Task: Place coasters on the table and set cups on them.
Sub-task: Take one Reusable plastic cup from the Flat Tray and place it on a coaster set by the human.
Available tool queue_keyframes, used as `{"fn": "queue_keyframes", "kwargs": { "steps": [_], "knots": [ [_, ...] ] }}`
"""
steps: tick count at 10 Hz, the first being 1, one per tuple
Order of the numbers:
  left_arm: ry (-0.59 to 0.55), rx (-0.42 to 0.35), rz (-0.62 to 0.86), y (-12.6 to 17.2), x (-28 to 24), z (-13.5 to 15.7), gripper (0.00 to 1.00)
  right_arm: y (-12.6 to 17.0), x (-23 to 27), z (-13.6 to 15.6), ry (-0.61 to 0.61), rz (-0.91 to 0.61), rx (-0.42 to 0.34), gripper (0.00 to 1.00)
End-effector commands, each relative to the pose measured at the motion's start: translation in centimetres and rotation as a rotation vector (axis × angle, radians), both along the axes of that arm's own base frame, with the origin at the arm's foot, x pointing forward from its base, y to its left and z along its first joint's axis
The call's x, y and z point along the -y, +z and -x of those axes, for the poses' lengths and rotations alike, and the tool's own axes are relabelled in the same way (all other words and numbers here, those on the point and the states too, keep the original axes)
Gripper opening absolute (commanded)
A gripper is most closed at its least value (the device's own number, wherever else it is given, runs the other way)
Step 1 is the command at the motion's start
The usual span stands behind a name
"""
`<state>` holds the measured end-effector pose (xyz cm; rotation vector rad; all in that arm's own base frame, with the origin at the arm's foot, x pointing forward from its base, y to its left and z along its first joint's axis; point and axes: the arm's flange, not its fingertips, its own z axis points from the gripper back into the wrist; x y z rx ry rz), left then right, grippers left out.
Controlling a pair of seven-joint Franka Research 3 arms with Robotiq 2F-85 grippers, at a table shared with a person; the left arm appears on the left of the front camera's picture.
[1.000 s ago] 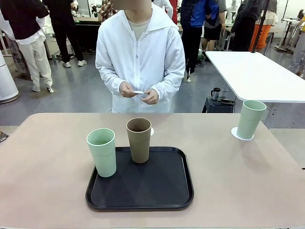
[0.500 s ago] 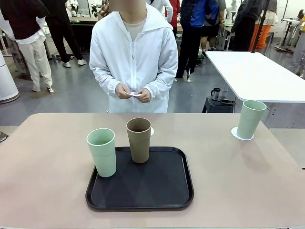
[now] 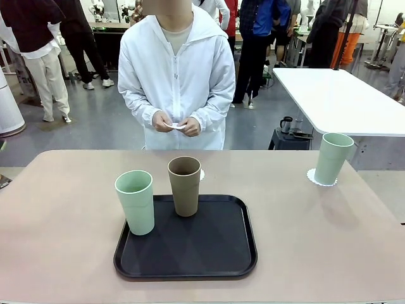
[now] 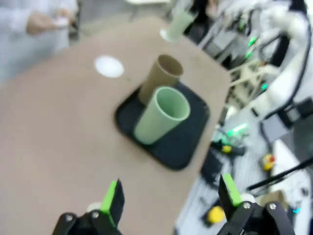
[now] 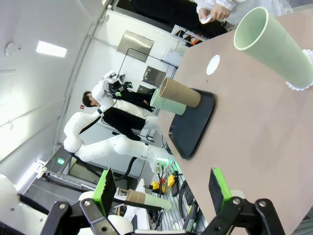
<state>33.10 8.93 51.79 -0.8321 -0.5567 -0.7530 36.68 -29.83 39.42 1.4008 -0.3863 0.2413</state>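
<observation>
On rounded matte blk tray [image 3: 218, 256]: tapered mint cup [image 3: 135, 204], tan cup [image 3: 184, 187]; L pincer [image 4: 171, 190], R pincer [image 5: 161, 182] spread, empty.

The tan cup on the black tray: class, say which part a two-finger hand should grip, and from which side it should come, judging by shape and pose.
Probably the upper wall of the tan cup, just under the rim, coming level from the robot's right: it stands upright, has no handle, widens upward so it resists slipping down, and the neighbouring mint cup crowds its left.
</observation>
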Motion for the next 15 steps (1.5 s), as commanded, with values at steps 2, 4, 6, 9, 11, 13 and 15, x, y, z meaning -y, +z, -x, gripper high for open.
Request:
{"fn": "queue_keyframes", "kwargs": {
  "steps": [2, 4, 6, 9, 11, 13, 15],
  "knots": [
    [-0.08, 0.371, -0.299, -0.2, 3.4, -1.1, 1.0, -0.1, -0.1, 0.1, -0.001, -0.001, -0.003, 1.0],
    [-0.136, 0.377, -0.35, 0.8, 5.0, -1.2, 1.0, -0.1, -0.1, 0.1, -0.001, -0.001, -0.003, 1.0],
    [-0.12, 0.365, -0.402, 1.3, 6.2, -1.8, 1.0, -0.1, -0.1, 0.1, -0.001, -0.001, -0.003, 1.0],
    [-0.147, 0.395, -0.367, 1.5, 5.6, -1.8, 1.0, -0.1, -0.1, 0.1, -0.001, -0.001, -0.003, 1.0],
    [-0.147, 0.395, -0.367, 1.5, 5.6, -1.8, 1.0, -0.1, -0.1, 0.1, -0.001, -0.001, -0.003, 1.0],
    [-0.136, 0.38, -0.352, 1.4, 5.8, -1.9, 1.0, -0.1, -0.1, 0.1, -0.001, -0.001, -0.003, 1.0],
    [-0.463, 0.538, -0.273, -2.9, 7.0, -4.4, 1.0, -0.1, -0.1, 0.1, -0.001, -0.001, -0.003, 1.0]
  ]
}}
